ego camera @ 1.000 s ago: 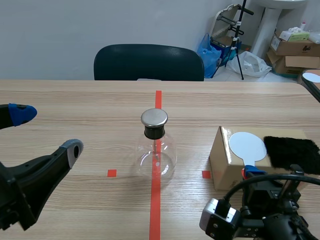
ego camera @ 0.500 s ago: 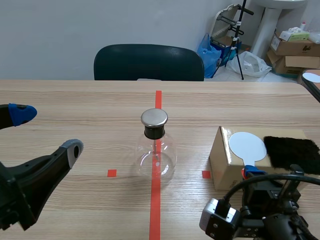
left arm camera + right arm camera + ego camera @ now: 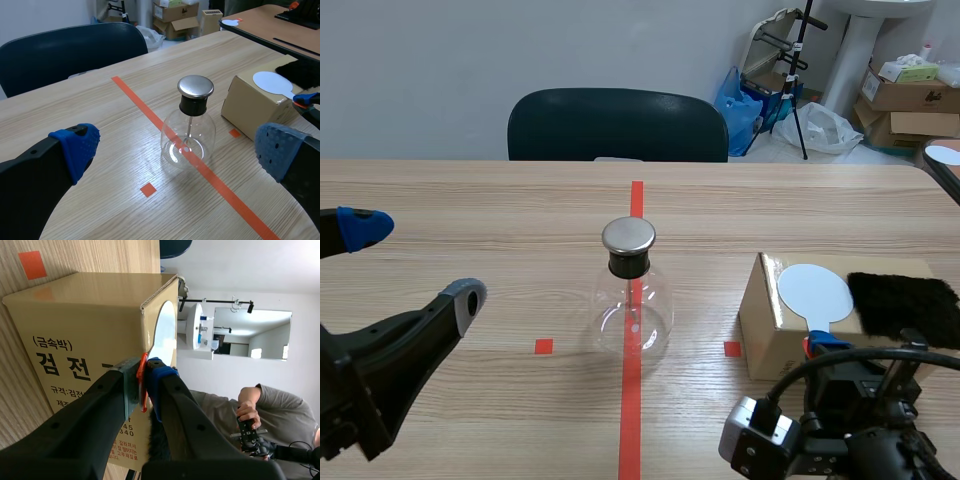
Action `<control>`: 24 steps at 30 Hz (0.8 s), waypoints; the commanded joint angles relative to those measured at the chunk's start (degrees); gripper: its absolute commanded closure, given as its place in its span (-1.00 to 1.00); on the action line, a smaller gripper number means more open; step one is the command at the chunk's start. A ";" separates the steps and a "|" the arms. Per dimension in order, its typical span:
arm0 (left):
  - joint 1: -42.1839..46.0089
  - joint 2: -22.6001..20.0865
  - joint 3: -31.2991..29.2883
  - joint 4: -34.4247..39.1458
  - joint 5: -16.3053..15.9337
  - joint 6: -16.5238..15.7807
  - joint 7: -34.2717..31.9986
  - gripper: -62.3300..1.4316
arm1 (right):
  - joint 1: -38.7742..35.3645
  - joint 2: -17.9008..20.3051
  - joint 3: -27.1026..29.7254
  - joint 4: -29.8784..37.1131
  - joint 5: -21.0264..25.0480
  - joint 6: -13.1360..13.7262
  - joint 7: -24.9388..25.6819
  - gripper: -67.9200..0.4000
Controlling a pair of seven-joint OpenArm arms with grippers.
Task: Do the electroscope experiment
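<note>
The electroscope, a clear glass flask with a metal cap, stands on the red tape line mid-table. It is also in the left wrist view, flask, ahead of my open left gripper, which hangs at the table's left. A cardboard box at the right carries a white disc paddle and a black fur cloth. My right gripper is shut on the paddle's orange handle at the box's near edge; the disc lies on the box.
A dark chair stands behind the table's far edge. Boxes and bags sit on the floor at the back right. A person's hands holding a controller appear beyond the box in the right wrist view.
</note>
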 commanded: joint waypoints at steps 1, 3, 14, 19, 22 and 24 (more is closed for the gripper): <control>-0.17 0.28 0.42 1.20 -0.37 0.09 -0.81 -1.00 | 0.52 0.48 0.42 1.01 -0.22 -0.50 -0.04 0.96; -0.17 0.28 0.42 1.20 -0.37 0.09 -0.81 -1.00 | 0.52 0.48 0.42 1.01 -0.22 -0.70 -0.04 0.96; -0.17 0.28 0.42 1.20 -0.37 0.09 -0.81 -1.00 | 0.81 0.46 0.17 1.73 -5.27 -4.98 -5.33 0.96; -0.17 0.28 0.42 1.20 -0.37 0.09 -0.81 -1.00 | 0.83 0.48 -1.42 3.98 -7.19 -6.69 -9.75 0.96; -0.17 0.28 0.42 1.20 -0.37 0.09 -0.81 -1.00 | 1.01 0.48 -3.65 5.42 -9.11 -6.95 -12.96 0.96; -0.17 0.28 0.42 1.20 -0.37 0.09 -0.81 -1.00 | 1.70 0.48 -5.62 5.90 -10.60 -6.95 -15.61 0.96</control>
